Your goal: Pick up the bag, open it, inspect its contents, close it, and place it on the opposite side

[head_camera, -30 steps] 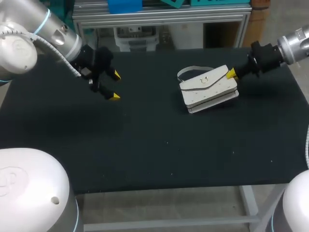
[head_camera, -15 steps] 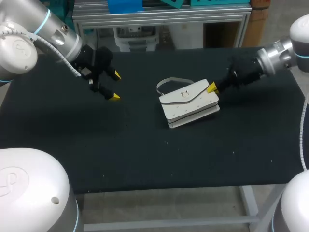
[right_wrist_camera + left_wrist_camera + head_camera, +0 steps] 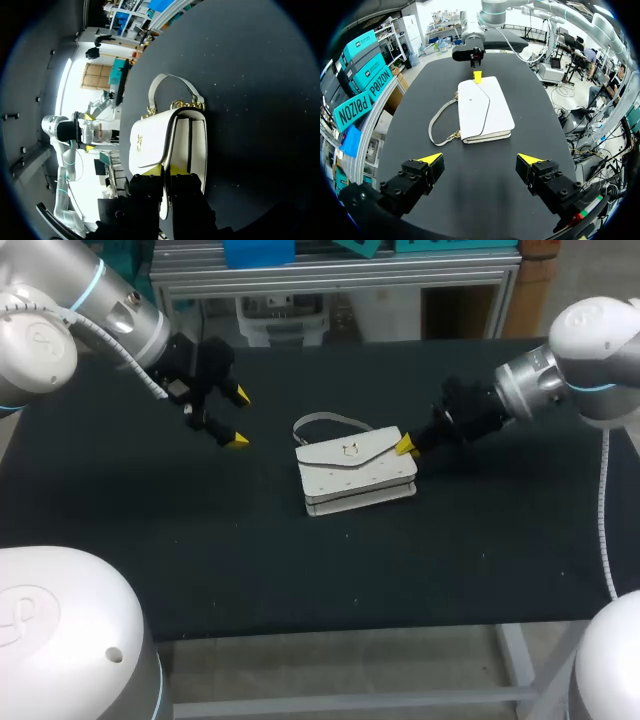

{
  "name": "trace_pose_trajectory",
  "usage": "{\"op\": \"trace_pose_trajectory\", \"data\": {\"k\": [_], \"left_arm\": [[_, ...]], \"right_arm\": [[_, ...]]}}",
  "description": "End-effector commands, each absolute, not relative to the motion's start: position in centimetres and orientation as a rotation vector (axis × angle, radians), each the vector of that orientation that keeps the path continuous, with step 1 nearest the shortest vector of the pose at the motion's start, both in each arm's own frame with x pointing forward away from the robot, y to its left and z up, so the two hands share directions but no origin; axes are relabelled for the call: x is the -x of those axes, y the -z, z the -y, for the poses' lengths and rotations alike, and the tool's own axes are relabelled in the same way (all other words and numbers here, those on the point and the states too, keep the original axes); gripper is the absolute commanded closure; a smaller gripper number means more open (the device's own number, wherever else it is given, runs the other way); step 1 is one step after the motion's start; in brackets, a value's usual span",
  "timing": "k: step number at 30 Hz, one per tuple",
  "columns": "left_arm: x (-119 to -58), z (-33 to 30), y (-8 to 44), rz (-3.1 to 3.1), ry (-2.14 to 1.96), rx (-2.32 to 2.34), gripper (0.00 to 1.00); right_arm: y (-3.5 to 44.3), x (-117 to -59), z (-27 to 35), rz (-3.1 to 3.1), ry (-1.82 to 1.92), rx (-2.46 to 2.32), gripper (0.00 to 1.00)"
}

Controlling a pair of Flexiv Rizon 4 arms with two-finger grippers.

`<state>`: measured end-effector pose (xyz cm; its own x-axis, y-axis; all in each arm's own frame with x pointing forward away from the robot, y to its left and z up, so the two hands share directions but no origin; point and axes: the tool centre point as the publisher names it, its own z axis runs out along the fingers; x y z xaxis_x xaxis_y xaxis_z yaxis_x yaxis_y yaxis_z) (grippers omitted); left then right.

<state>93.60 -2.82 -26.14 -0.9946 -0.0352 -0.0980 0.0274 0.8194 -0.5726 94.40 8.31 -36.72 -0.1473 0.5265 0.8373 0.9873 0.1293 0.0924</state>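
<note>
Bag (image 3: 355,472): one, lying on the black table (image 3: 300,570) near its middle, with its flap side up.

Two grippers are in view, each with two yellow-tipped fingers. The right gripper (image 3: 405,446) is at the bag's end that faces the right arm. In the right wrist view its fingers (image 3: 150,171) stand almost together, pinching a thin white edge of the bag (image 3: 150,142) that runs between them. The left wrist view shows the same gripper (image 3: 477,76) with a yellow tip touching the far end of the bag (image 3: 485,107).

The left gripper (image 3: 238,418) hangs over the table's left part with its fingers spread wide and nothing between them. It is well apart from the bag. In its own view, the left gripper (image 3: 480,160) has the bag lying ahead of it.

The bag is white and rectangular, with one envelope-style flap that comes to a shallow point and lies closed. There is one small gold clasp (image 3: 350,450) at the flap's tip. One pale strap (image 3: 325,422) curves out in a loop onto the table from the bag's top edge. It is joined at both ends by gold links (image 3: 187,104). Rows of small dots mark the panel below the flap.
</note>
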Motion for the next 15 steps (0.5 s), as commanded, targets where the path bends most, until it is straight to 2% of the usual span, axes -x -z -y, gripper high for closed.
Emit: {"op": "trace_pose_trajectory", "data": {"k": [1, 15], "left_arm": [[-93.6, 2.8, 26.2, -2.894, 0.918, 0.005, 0.0], [-93.6, 2.8, 26.2, -2.894, 0.918, 0.005, 0.0]], "right_arm": [[36.7, -92.0, -9.1, 1.778, 0.984, 1.589, 1.0], [38.3, -91.8, -10.7, 1.742, 0.97, 1.543, 1.0]]}}
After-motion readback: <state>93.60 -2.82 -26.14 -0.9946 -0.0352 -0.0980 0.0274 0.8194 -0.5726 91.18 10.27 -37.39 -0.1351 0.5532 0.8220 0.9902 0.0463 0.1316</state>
